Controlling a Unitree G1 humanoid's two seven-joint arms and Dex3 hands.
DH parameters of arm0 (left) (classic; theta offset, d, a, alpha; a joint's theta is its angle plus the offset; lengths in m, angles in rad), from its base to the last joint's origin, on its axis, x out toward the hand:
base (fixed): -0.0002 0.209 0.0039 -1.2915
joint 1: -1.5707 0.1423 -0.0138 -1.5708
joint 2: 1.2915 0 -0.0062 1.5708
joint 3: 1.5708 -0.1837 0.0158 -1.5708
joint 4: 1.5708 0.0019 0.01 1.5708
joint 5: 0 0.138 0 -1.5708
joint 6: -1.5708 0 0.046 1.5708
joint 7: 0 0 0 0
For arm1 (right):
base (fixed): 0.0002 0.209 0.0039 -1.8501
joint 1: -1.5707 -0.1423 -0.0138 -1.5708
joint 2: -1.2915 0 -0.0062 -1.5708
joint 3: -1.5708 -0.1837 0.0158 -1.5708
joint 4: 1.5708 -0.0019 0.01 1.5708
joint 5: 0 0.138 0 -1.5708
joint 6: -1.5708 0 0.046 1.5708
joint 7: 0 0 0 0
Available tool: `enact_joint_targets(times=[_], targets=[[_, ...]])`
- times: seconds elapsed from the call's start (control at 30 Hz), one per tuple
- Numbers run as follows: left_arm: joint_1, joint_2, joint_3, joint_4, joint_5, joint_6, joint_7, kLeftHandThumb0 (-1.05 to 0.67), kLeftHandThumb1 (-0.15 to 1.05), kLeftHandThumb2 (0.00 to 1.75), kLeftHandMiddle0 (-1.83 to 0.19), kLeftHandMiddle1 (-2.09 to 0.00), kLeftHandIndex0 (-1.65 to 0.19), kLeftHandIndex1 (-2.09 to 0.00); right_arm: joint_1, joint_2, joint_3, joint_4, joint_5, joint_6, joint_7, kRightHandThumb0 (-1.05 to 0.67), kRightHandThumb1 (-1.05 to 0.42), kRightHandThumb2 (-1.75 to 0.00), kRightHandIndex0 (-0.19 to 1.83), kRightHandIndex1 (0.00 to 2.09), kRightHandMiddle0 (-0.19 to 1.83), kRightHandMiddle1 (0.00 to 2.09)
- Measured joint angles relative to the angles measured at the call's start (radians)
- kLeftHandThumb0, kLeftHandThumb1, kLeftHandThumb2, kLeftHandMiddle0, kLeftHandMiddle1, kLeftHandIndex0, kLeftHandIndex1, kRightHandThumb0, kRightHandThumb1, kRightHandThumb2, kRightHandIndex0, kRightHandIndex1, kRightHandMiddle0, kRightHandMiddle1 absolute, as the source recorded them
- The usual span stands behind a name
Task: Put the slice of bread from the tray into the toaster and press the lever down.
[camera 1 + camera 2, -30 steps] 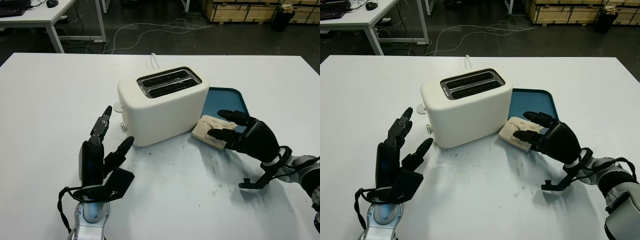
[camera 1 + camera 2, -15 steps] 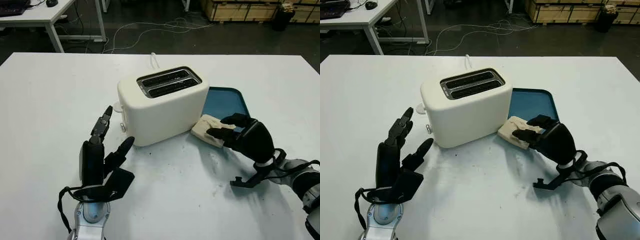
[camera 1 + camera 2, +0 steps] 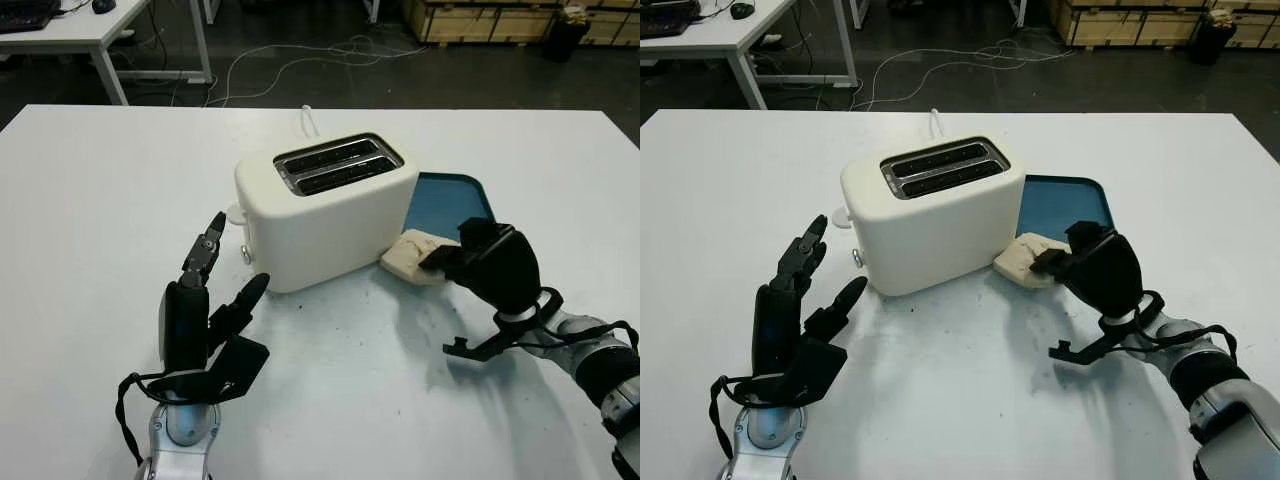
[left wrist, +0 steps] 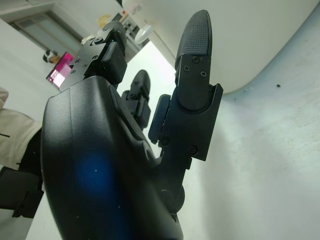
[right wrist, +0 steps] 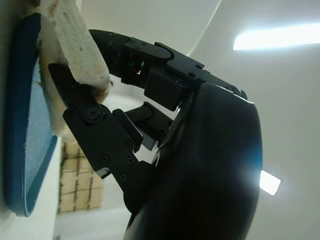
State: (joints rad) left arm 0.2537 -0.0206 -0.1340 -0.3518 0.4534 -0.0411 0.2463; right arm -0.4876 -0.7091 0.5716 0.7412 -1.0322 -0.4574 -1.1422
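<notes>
One robot hand (image 3: 478,262) around bread (image 3: 412,257)

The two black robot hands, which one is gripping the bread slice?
The right hand, beside the blue plastic tray, has its fingers closed on the pale bread slice. The left hand is open, near the white toaster.

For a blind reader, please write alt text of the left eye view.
The right hand grips a pale bread slice at the blue plastic tray beside a cream two-slot toaster. The open left hand is raised near the toaster's lever side.
</notes>
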Motion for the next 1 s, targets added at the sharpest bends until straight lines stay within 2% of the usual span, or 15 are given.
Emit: enact_joint_targets(times=[0.2, 0.27, 0.43, 0.6, 0.7, 0.87, 1.0], targets=[[-0.001, 0.0, 0.003, 0.002, -0.008, 0.0, -0.001, -0.6, 0.92, 0.22, -0.44, 0.0, -0.33, 0.0, 0.051, -0.006, -0.104, -0.165, 0.076, 0.0, 0.145, 0.08, -0.7, 0.0, 1.11, 1.73, 1.26, 1.03], [-0.001, 0.001, 0.003, 0.003, -0.008, -0.001, -0.001, -0.61, 0.92, 0.22, -0.44, 0.0, -0.33, 0.0, 0.067, -0.006, -0.143, -0.22, 0.109, -0.005, 0.208, 0.08, -0.74, -0.01, 1.1, 1.74, 1.17, 1.19], [-0.007, 0.003, 0.003, 0.012, -0.008, -0.003, -0.001, -0.61, 0.92, 0.22, -0.44, 0.0, -0.33, 0.0, 0.112, -0.032, -0.277, -0.445, 0.227, 0.019, 0.495, 0.07, -0.75, 0.0, 1.08, 1.75, 1.09, 1.29], [-0.008, 0.003, 0.002, 0.022, -0.008, -0.004, -0.001, -0.61, 0.92, 0.22, -0.44, 0.0, -0.33, 0.0, 0.097, -0.055, -0.395, -0.521, 0.358, 0.018, 0.721, 0.09, -0.74, 0.0, 1.05, 1.75, 1.03, 1.39], [-0.01, 0.003, 0.002, 0.026, -0.008, -0.004, -0.001, -0.61, 0.92, 0.22, -0.44, 0.0, -0.33, 0.0, 0.059, -0.061, -0.434, -0.513, 0.419, 0.006, 0.823, 0.12, -0.73, 0.0, 1.04, 1.74, 1.04, 1.39], [-0.013, 0.003, 0.002, 0.031, -0.008, -0.005, -0.001, -0.63, 0.92, 0.23, -0.44, 0.0, -0.33, 0.0, -0.028, -0.077, -0.483, -0.463, 0.485, -0.018, 0.961, 0.11, -0.73, -0.01, 1.12, 1.59, 1.11, 1.24], [-0.021, 0.003, 0.003, 0.033, -0.008, -0.005, -0.001, -0.62, 0.92, 0.22, -0.44, 0.0, -0.33, 0.0, -0.071, -0.081, -0.528, -0.474, 0.566, 0.078, 1.135, 0.1, -0.8, -0.01, 1.07, 1.51, 1.1, 1.1]])
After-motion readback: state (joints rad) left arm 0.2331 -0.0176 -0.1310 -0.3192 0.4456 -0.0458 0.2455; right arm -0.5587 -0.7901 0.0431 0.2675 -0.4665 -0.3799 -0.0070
